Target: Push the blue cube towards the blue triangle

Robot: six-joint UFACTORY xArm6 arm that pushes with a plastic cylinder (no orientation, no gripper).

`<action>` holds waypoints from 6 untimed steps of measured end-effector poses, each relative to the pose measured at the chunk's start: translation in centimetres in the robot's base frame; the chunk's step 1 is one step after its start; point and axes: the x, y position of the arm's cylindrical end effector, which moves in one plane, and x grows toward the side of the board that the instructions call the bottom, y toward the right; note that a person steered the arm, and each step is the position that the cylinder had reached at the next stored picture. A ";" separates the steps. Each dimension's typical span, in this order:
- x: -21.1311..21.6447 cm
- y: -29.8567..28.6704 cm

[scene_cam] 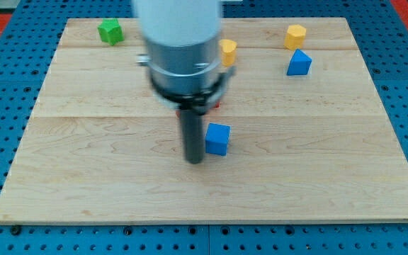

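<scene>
The blue cube [217, 138] lies near the middle of the wooden board [83, 163]. The blue triangle [298, 63] lies toward the view's top right, well apart from the cube. My tip [193, 160] is at the end of the dark rod, just left of the blue cube and slightly below it, very close to its left side. I cannot tell whether it touches the cube.
A green block [110, 31] sits at the top left. A yellow block [296, 35] sits just above the blue triangle. Another yellow block [228, 51] and a red block [216, 104] are partly hidden behind the arm's body.
</scene>
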 end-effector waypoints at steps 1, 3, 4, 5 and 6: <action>-3.0 9.0; 2.8 8.2; 3.5 -1.6; -0.7 -0.7; -4.7 3.6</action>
